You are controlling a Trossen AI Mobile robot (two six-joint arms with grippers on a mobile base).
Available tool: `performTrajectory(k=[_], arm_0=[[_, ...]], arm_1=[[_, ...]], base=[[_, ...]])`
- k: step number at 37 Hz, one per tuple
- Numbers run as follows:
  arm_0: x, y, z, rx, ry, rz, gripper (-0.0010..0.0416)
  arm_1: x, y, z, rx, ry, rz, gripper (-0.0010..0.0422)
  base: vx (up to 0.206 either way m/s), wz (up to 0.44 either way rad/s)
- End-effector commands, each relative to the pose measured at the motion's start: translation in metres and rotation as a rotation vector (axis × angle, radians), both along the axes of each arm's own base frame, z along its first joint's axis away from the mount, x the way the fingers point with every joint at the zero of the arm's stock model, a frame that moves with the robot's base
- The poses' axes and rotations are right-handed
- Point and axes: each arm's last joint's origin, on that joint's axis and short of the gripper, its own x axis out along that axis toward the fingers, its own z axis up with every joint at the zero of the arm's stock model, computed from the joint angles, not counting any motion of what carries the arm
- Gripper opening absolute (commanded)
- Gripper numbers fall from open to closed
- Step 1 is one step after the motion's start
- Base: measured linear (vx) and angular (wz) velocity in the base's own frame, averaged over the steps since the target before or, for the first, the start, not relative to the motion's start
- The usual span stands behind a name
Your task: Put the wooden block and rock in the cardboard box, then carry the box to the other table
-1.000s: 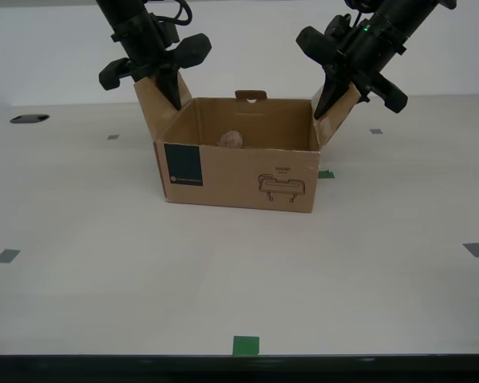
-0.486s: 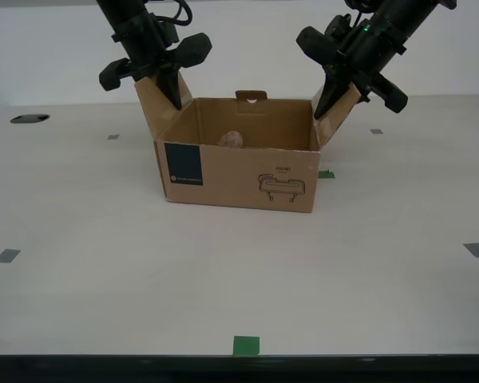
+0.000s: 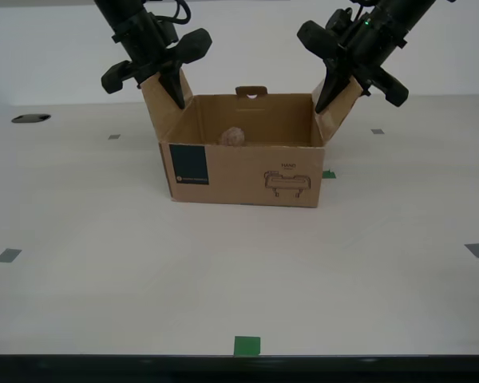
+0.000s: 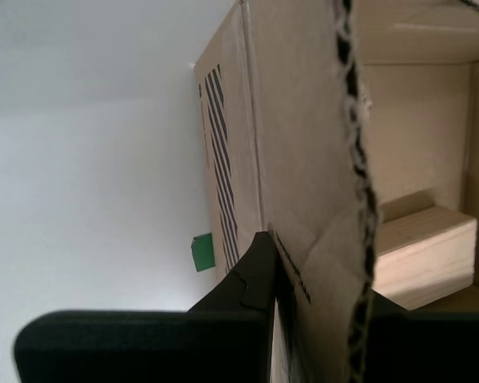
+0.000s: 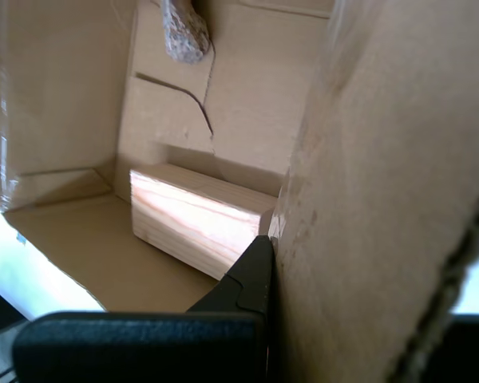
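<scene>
At the side flaps, clamped tight with my first gripper (image 3: 169, 84) and my second gripper (image 3: 333, 88). Just raised the cardboard box (image 3: 247, 171) slightly, nudged toward the exterior view's right. Holds the rock (image 3: 235, 136) and wooden block (image 5: 199, 219) inside. Likely starting the carry.

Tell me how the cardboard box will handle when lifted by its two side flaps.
The cardboard box is thin corrugated board, so the flaps pinched by my first gripper and my second gripper will probably flex or crease. The wooden block and rock lie loose inside, so they may slide if it tilts.
</scene>
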Motion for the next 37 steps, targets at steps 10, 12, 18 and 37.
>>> performTrajectory(k=[10, 12, 18, 37], arm_0=[[0.012, 0.000, 0.014, 0.000, -0.021, 0.022, -0.0001], [0.015, -0.002, 0.009, -0.007, -0.003, 0.023, -0.0001], [0.021, -0.005, -0.010, -0.026, 0.041, 0.030, -0.0001], [0.020, -0.005, -0.014, -0.032, 0.059, 0.032, -0.0001]], arm_1=[[-0.002, -0.004, 0.002, -0.016, 0.001, -0.010, -0.0001], [-0.002, -0.004, 0.004, -0.018, -0.001, -0.010, -0.0001], [-0.004, -0.006, 0.010, -0.063, -0.004, -0.024, -0.0001], [-0.004, -0.007, 0.014, -0.128, -0.068, -0.039, -0.0001]], base=[[0.000, 0.000], [0.000, 0.000], [0.000, 0.000], [0.000, 0.000]])
